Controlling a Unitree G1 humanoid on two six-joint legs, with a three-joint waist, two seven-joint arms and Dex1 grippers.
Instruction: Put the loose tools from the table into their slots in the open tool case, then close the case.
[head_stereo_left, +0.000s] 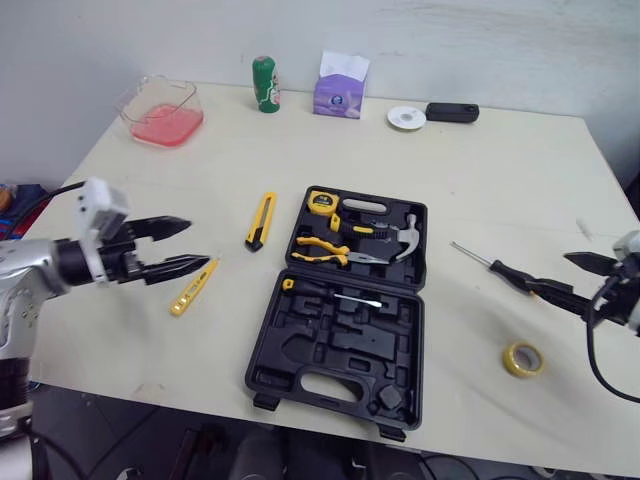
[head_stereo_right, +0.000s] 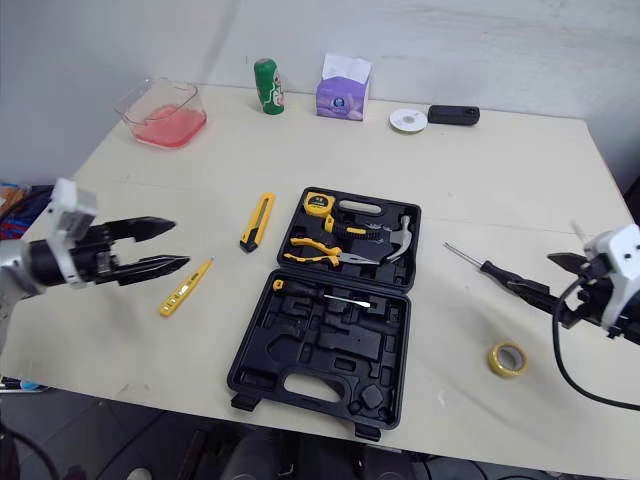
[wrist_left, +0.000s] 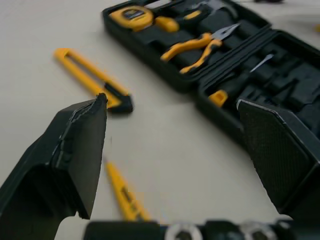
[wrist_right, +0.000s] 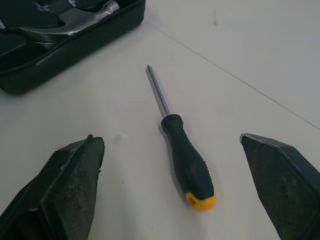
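While the tool case (head_stereo_left: 275, 345) lies open in the middle of the tabletop (head_stereo_left: 480, 180), its far half holds a yellow tape measure (head_stereo_left: 321, 201), yellow-handled pliers (head_stereo_left: 325, 247) and a hammer (head_stereo_left: 405, 238). One small screwdriver (head_stereo_left: 340, 295) sits in the near half. Left of the case lie a yellow utility knife (head_stereo_left: 261, 220) and a yellow tester pen (head_stereo_left: 193, 287). The left pincer (head_stereo_left: 198, 242) hangs beside the pen with its fingers spread and empty. Right of the case, a black-handled screwdriver (wrist_right: 187, 165) with a yellow cap lies flat, and the right pincer (head_stereo_left: 556, 274) is wide open at its handle. A yellow tape roll (head_stereo_left: 523, 358) lies nearer the front edge. Lettering on the green can (head_stereo_left: 265, 84) and purple tissue box (head_stereo_left: 340, 90) is too small to read.
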